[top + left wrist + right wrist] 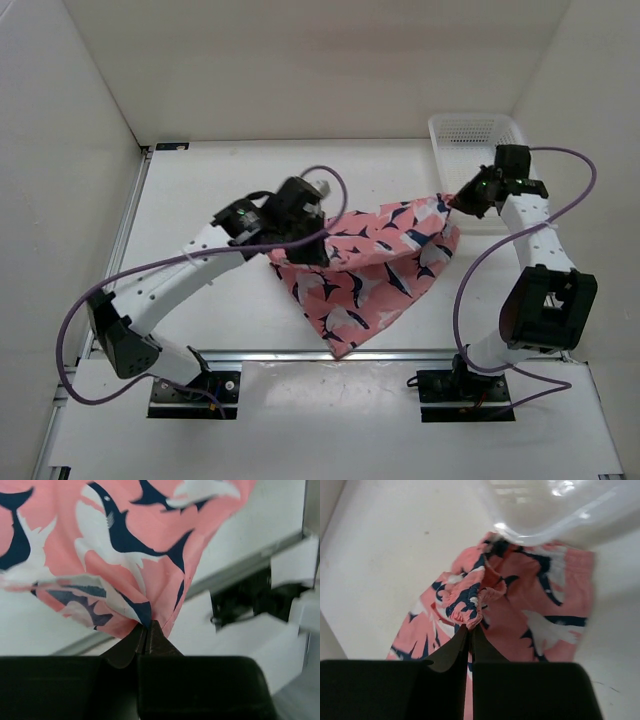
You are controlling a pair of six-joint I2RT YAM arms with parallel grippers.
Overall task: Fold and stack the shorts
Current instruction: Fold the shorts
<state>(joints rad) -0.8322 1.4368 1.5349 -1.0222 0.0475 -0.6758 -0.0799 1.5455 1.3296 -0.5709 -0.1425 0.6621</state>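
Two arms hold the shorts [385, 265] up over the middle of the table [220, 175], the left tool [147, 630] and right tool [470, 630] each pinching a bunched edge of fabric, evidently to spread the garment taut for laying flat and folding.

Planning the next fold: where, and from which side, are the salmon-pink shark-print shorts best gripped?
Pinch the salmon-pink shark-print fabric shorts at their two bunched upper corners, one from each side: the cloth then hangs spread between, point drooping.
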